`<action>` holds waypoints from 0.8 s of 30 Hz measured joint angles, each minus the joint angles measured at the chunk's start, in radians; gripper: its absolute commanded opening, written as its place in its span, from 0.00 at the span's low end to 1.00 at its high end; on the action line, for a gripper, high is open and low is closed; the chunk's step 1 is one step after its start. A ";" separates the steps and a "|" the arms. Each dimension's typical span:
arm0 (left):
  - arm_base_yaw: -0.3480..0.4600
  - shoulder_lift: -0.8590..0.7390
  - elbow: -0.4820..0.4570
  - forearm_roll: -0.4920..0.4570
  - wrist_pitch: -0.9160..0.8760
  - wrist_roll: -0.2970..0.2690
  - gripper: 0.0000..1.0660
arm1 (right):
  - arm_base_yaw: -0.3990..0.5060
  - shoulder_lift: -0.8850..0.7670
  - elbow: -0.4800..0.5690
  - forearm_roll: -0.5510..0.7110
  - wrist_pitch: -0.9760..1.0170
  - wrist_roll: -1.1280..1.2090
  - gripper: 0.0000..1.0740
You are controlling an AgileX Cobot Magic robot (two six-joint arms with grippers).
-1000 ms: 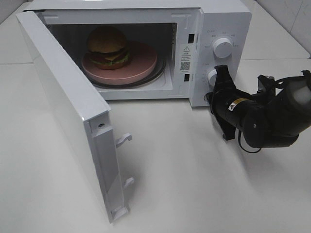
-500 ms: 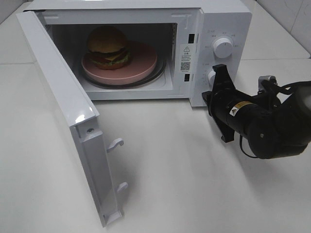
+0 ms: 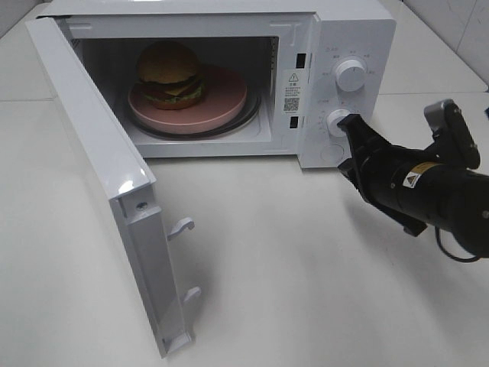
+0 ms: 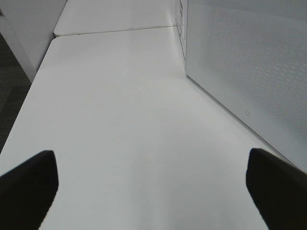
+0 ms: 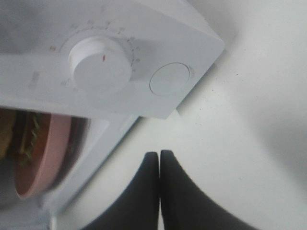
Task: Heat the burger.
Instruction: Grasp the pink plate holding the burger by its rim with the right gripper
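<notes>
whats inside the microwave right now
Inside the microwave, a burger sits on a round pink plate, toward the plate's left. The plate covers most of whatever it rests on; only a dark ring shows round its edge.

Clipped, blurred, too tiny!
Can't follow the right arm (image 3: 428, 187) past the high view's right edge; can't read the sticker (image 3: 291, 90) print or upper dial (image 3: 350, 74) markings; catching the burger (image 5: 26, 136) only as a blurred, frame-cut sliver on the right wrist.
</notes>
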State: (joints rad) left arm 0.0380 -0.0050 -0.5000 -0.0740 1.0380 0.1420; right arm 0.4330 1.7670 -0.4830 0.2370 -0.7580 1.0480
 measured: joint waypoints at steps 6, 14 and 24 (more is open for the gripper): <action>0.000 0.000 0.000 0.000 0.000 0.000 0.95 | 0.000 -0.229 -0.037 0.021 0.521 -0.608 0.00; 0.000 0.000 0.000 0.000 0.000 0.000 0.95 | 0.001 -0.361 -0.153 0.036 1.051 -1.233 0.15; 0.000 0.000 0.000 0.000 0.000 0.000 0.95 | 0.038 -0.410 -0.229 0.044 1.348 -1.681 0.94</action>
State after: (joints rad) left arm 0.0380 -0.0050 -0.5000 -0.0740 1.0380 0.1420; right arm 0.4710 1.3570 -0.7120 0.2810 0.5900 -0.6330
